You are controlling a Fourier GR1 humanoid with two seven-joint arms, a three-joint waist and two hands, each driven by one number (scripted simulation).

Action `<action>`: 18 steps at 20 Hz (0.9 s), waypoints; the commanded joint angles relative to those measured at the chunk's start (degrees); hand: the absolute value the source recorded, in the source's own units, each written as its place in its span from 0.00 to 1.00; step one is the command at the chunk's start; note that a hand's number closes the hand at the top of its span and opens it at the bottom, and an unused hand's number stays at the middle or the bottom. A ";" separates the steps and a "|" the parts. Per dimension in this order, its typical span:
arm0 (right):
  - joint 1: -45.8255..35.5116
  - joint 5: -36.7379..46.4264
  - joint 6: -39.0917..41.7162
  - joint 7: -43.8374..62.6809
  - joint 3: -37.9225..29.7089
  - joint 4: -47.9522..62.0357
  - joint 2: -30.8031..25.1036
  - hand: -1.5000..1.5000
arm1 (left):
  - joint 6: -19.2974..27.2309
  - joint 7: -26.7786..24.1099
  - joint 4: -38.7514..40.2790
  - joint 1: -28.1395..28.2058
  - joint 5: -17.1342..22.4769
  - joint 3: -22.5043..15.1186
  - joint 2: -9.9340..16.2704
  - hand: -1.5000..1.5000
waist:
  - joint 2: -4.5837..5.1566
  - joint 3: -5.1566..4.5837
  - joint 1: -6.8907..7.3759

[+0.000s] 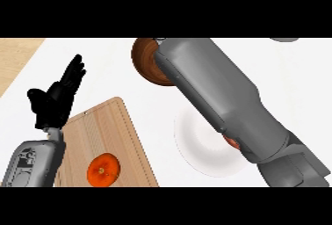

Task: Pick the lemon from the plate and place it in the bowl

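My right forearm stretches across the white plate toward the brown bowl, hiding my right hand, so I cannot tell its state or see the lemon. My left hand rests released, fingers up, by the wooden board on the tabletop. I judge this the reaching step; next comes grasping the lemon on the plate
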 commanded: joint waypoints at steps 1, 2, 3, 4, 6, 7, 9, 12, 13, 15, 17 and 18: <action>-0.27 -1.34 -9.50 10.73 0.09 3.21 0.68 1.00 | 1.34 -0.21 0.56 -0.35 -0.50 1.01 0.12 0.50 | 0.23 0.08 -1.27; 0.68 -1.46 -10.63 9.63 0.07 4.64 0.68 1.00 | -0.11 -0.48 0.67 -0.27 1.12 2.00 0.86 0.50 | 0.30 0.08 -1.51; 0.13 -1.88 -11.00 10.32 0.27 4.86 0.68 1.00 | 0.47 -1.17 0.51 0.59 -0.30 1.05 0.66 0.50 | 0.13 0.09 -1.52; 1.50 -1.31 -13.21 8.13 -0.93 6.17 0.68 1.00 | 1.24 -0.61 -0.32 1.09 -0.60 1.29 0.63 0.50 | 0.09 0.17 -2.36; 1.14 -1.99 -14.98 7.48 -0.50 7.96 0.68 1.00 | 0.13 -0.14 -0.11 0.54 0.30 1.25 0.72 0.50 | 0.19 0.14 -2.18; 0.47 -2.13 -15.29 7.32 -0.55 9.14 0.68 1.00 | 1.48 0.62 -0.52 0.41 -0.46 0.24 -0.81 0.50 | 0.18 0.15 -2.17; 1.32 -1.39 -18.14 3.28 -3.20 11.72 0.68 1.00 | 1.26 -0.10 -0.62 0.97 -0.58 2.12 1.49 0.50 | 0.27 0.21 -3.44; 3.45 -2.60 -21.40 2.42 -1.42 13.60 0.68 1.00 | 0.87 -1.84 0.75 2.07 -0.13 2.12 0.84 0.50 | 0.19 0.18 -3.59; 5.06 -2.43 -24.00 1.86 -1.33 13.84 0.68 1.00 | 1.05 -0.75 -0.32 1.95 -0.20 1.66 0.50 0.50 | 0.13 0.22 -3.55; 6.16 -5.70 -10.33 3.45 -4.06 19.76 0.68 1.00 | 1.26 0.05 -1.69 2.40 -0.01 2.03 0.79 0.50 | -0.12 0.18 -3.09; 5.96 -7.95 -15.07 4.00 -8.24 20.74 0.69 1.00 | -0.39 0.84 -3.14 2.69 1.17 2.69 2.18 0.50 | -0.09 0.27 -3.34; 7.40 -9.45 -18.14 2.51 -9.69 20.19 0.69 1.00 | 0.16 0.36 -2.52 2.85 1.15 3.32 2.15 0.50 | -0.08 0.30 -4.10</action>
